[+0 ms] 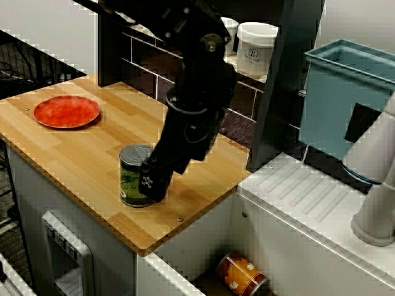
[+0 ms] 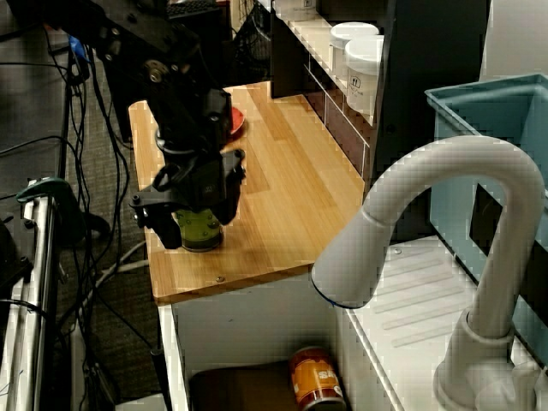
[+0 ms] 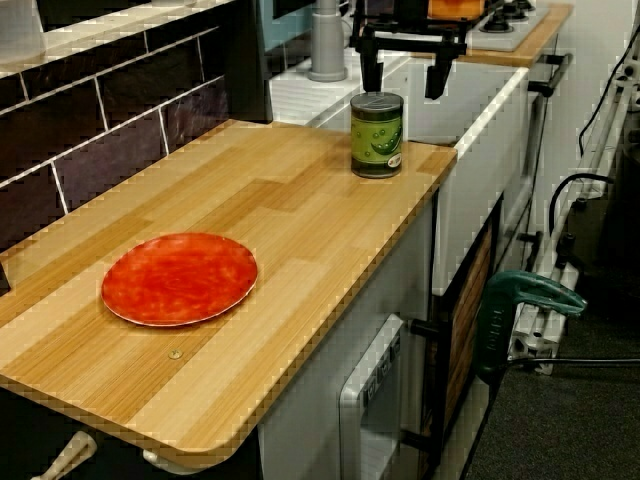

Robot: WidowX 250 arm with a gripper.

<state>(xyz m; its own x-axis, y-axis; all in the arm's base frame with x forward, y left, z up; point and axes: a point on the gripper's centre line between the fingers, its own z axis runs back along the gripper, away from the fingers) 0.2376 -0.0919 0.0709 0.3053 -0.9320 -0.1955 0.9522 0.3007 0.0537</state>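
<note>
The gripper (image 3: 403,88) is spread wide and holds nothing. In the view along the counter from the plate end, its two dark fingers hang apart at about the height of the rim of the green tin can (image 3: 377,135). The view from over the tap shows the can between them, partly hidden. Whether a fingertip touches the can I cannot tell.

The can stands upright on the wooden counter (image 3: 300,200), near the end that meets the sink. I judge this to be the approach, with no grip made. A grasp from here would call for a finger on each side of the can's wall and an even close, since a push could tip the can over the edge.

An orange can (image 1: 242,274) lies in the sink below. A red plate (image 3: 180,278) sits well apart at the far end. The white tap (image 2: 428,214) and a teal bin (image 1: 345,92) stand beyond the sink, and nothing blocks the can.
</note>
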